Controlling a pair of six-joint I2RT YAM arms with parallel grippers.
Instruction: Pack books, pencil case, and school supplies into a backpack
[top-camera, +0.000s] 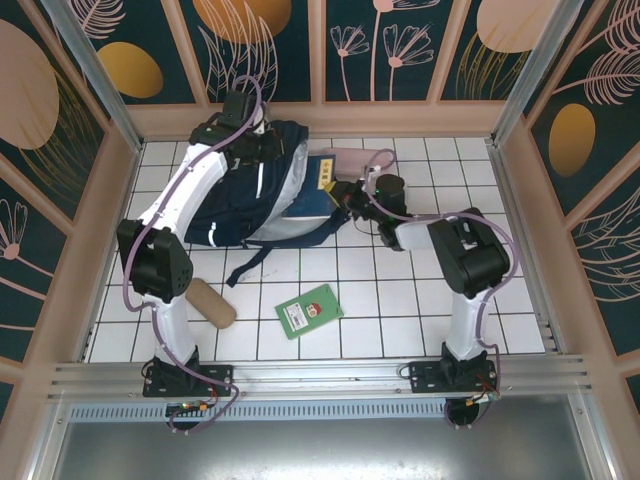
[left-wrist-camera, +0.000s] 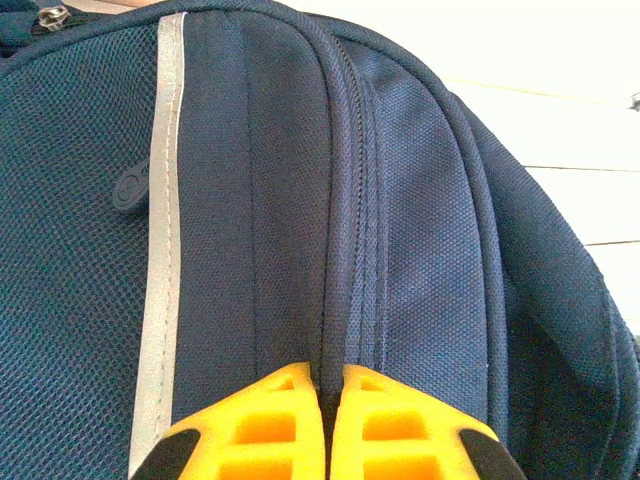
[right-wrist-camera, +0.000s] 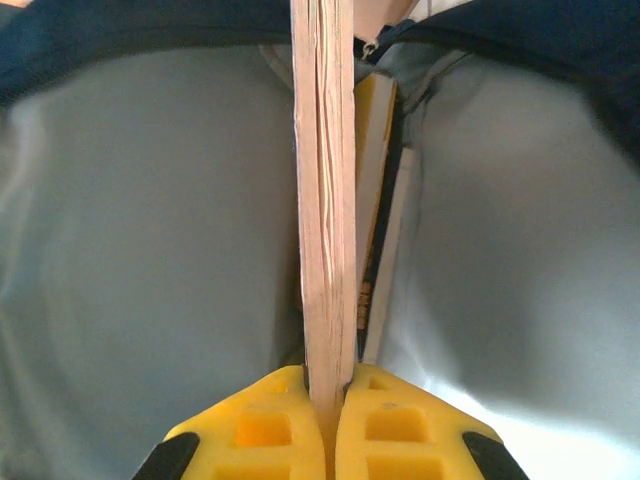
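The navy backpack (top-camera: 250, 195) lies at the back left of the table, its mouth facing right and its grey lining (right-wrist-camera: 150, 220) showing. My left gripper (left-wrist-camera: 328, 385) is shut on a ridge of backpack fabric (left-wrist-camera: 340, 250) at the top, far end (top-camera: 262, 135). My right gripper (right-wrist-camera: 328, 385) is shut on a book held edge-on, its pale page edge (right-wrist-camera: 325, 200) inside the mouth. Beside it stand other books (right-wrist-camera: 378, 180), one yellow-edged. A navy book with a yellow label (top-camera: 325, 175) sticks out of the mouth. The green book (top-camera: 309, 311) lies flat on the table. The school supplies packet is out of view.
A brown, rounded pencil case (top-camera: 210, 302) lies on the white tiled table (top-camera: 400, 300) near the left arm's base. A dark backpack strap (top-camera: 250, 265) trails toward the table's front. Patterned walls close in the back and sides.
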